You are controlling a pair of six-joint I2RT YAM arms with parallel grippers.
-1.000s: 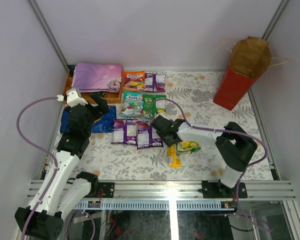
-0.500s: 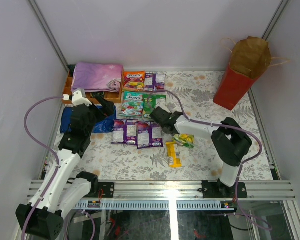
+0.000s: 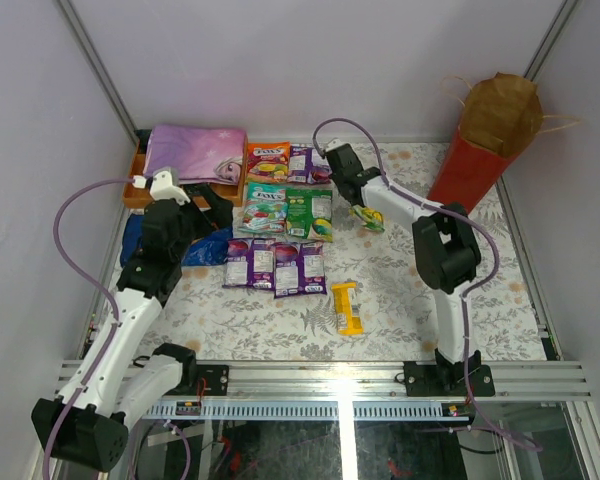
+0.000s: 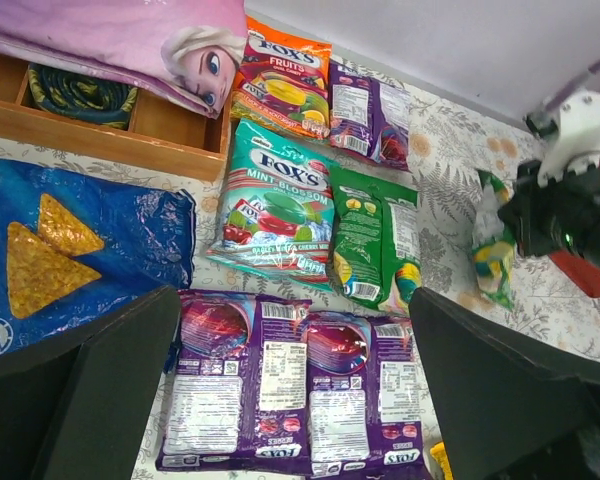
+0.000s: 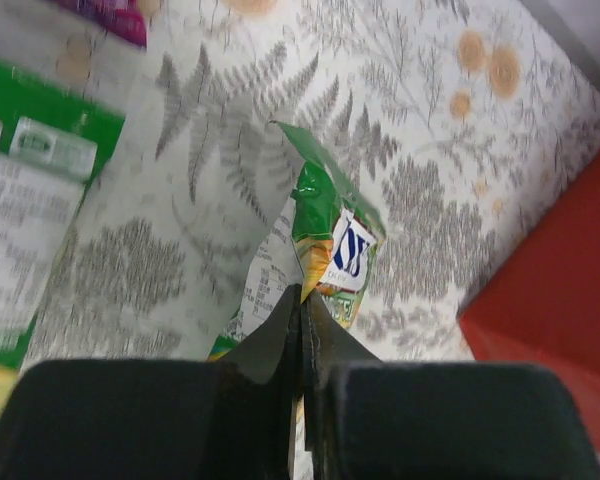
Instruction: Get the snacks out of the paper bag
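My right gripper (image 3: 358, 203) (image 5: 302, 295) is shut on a crumpled green-and-yellow packet (image 3: 370, 219) (image 5: 330, 225), held over the back middle of the table, left of the red paper bag (image 3: 483, 150) (image 5: 555, 300). The bag stands upright at the back right. Other snacks lie flat: orange (image 3: 267, 160), teal (image 3: 265, 207) (image 4: 275, 205), green (image 3: 309, 212) (image 4: 370, 235), a purple row (image 3: 276, 266) (image 4: 290, 390), a yellow one (image 3: 347, 308). The blue Doritos bag (image 3: 206, 246) (image 4: 75, 250) lies at the left. My left gripper (image 3: 215, 207) (image 4: 292, 300) hangs open above the blue bag.
A wooden tray (image 3: 138, 187) (image 4: 105, 145) sits at the back left with a folded purple-pink cloth (image 3: 194, 152) (image 4: 110, 35) on it. Walls close in the table at the back and both sides. The right arm's cable (image 3: 332, 128) loops above the packets.
My right gripper closed on the green-and-yellow packet near the table's middle and carried it toward the back. The left arm shifted slightly toward the middle.
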